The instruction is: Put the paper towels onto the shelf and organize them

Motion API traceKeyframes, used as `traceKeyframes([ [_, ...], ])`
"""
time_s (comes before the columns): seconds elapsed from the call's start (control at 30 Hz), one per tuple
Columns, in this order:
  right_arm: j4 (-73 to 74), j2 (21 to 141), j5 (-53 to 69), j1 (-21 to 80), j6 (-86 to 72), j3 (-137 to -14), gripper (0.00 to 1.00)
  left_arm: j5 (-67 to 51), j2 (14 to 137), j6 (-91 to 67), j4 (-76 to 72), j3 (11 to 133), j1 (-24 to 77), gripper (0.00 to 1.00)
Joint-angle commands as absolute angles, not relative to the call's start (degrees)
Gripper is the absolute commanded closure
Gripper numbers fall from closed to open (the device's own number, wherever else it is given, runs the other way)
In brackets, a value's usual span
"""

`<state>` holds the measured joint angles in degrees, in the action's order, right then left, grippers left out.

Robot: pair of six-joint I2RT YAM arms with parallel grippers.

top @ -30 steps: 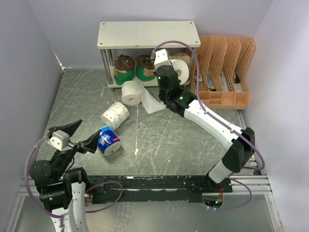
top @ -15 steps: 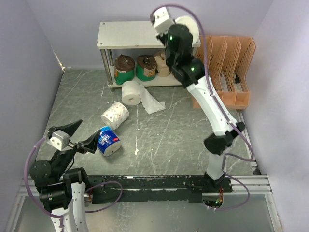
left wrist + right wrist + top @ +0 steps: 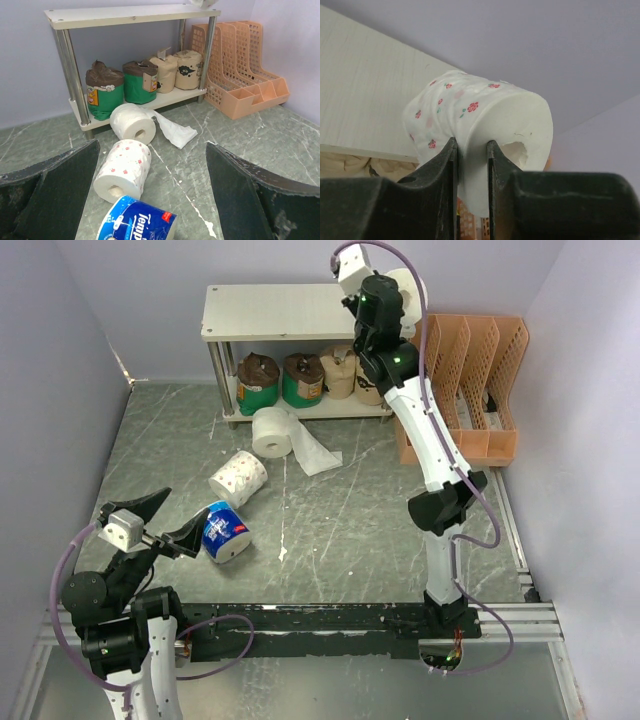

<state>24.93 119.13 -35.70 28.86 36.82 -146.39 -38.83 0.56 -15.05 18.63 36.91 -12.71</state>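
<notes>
Right pincer (image 3: 471,145) raised red-flowered white roll (image 3: 485,110) over shelf (image 3: 365,85), wall pinched.

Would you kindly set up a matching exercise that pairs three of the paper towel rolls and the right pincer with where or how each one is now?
Things
1. blue-wrapped roll
2. left green-wrapped roll
3. white roll with a loose sheet
4. right pincer

Places or states
a. on the lower board of the shelf
b. on the table just in front of the shelf
c. shut on a flower-print roll up by the top board
d. on the table, nearest the left pincer

Pairs: 1-d, 2-a, 3-b, 4-c
</notes>
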Motion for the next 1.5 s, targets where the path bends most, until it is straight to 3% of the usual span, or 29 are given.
traceKeyframes([
  [0.0,21.37,120.05,-32.49,27.82,35.81,-146.87,1.0,-38.25,-0.09,-15.51,17.75,37.79,-13.38,0.01],
  [0.3,14.47,121.66,-33.82,26.6,36.3,-145.66,0.99,-38.25,-0.09,-15.38,17.71,37.72,-13.62,0.01],
  [0.4,12.58,120.98,-33.42,26.82,36.23,-144.31,0.76,-38.45,-0.08,-15.45,17.56,37.62,-13.65,0.01],
  [0.43,11.9,120.76,-33.14,26.89,36.33,-143.97,0.73,-38.49,-0.09,-15.49,17.5,37.62,-13.63,0.01],
  [0.7,9.02,120.92,-31.31,26.9,36.92,-144.6,0.78,-38.59,0.0,-15.53,17.38,37.53,-13.87,0.01],
  [0.9,6.34,121.39,-31.02,26.96,37.85,-144.4,0.63,-38.89,0.0,-15.55,17.14,37.36,-14.12,0.01],
  [1.27,2.81,123.66,-27.32,26.48,35.14,-146.32,0.61,-38.85,0.0,-15.54,17.14,37.44,-14.17,0.01],
  [1.37,0.15,123.63,-27.22,26.43,35.05,-145.13,0.54,-38.86,0.0,-15.53,17.14,37.39,-14.2,0.01],
  [1.47,-7.57,119.35,-28.69,28.88,36.86,-138.21,0.29,-38.86,0.0,-15.51,17.18,37.36,-14.22,0.01],
])
